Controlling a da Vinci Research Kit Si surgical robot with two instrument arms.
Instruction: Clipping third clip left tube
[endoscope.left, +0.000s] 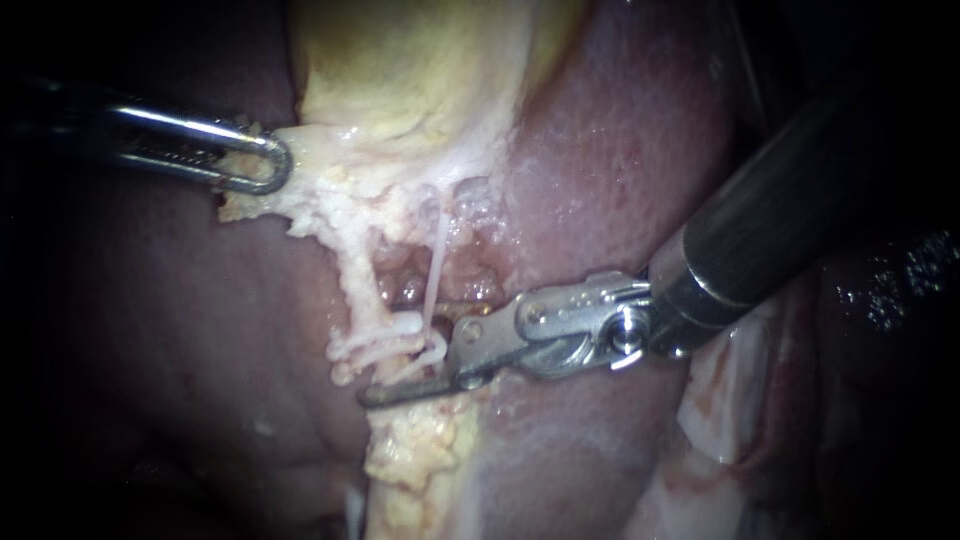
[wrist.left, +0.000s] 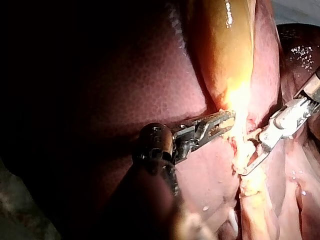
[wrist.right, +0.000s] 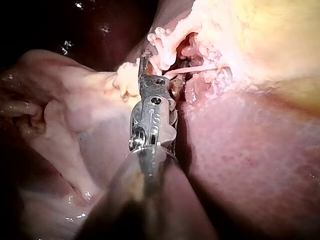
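The yellow gallbladder (endoscope.left: 420, 70) lies against the red liver (endoscope.left: 620, 150). From its pale neck the left tube (endoscope.left: 355, 275) runs down, a ragged whitish strand. White clips (endoscope.left: 385, 345) sit across its lower end. The right tube (endoscope.left: 438, 260) is a thin pink strand beside it. My right instrument (endoscope.left: 405, 375) comes in from the right, and its jaws stand open astride the right tube beside the clips. My left instrument (endoscope.left: 262, 165) is shut on the pale tissue at the gallbladder's neck and holds it toward the left. The same grip shows in the left wrist view (wrist.left: 222, 122).
Yellowish fatty tissue (endoscope.left: 415, 455) continues below the right instrument's jaws. Pale folded tissue (endoscope.left: 720, 400) lies under the right shaft. In the right wrist view the right instrument (wrist.right: 145, 65) points at the clipped strand, with liver (wrist.right: 250, 165) beside it.
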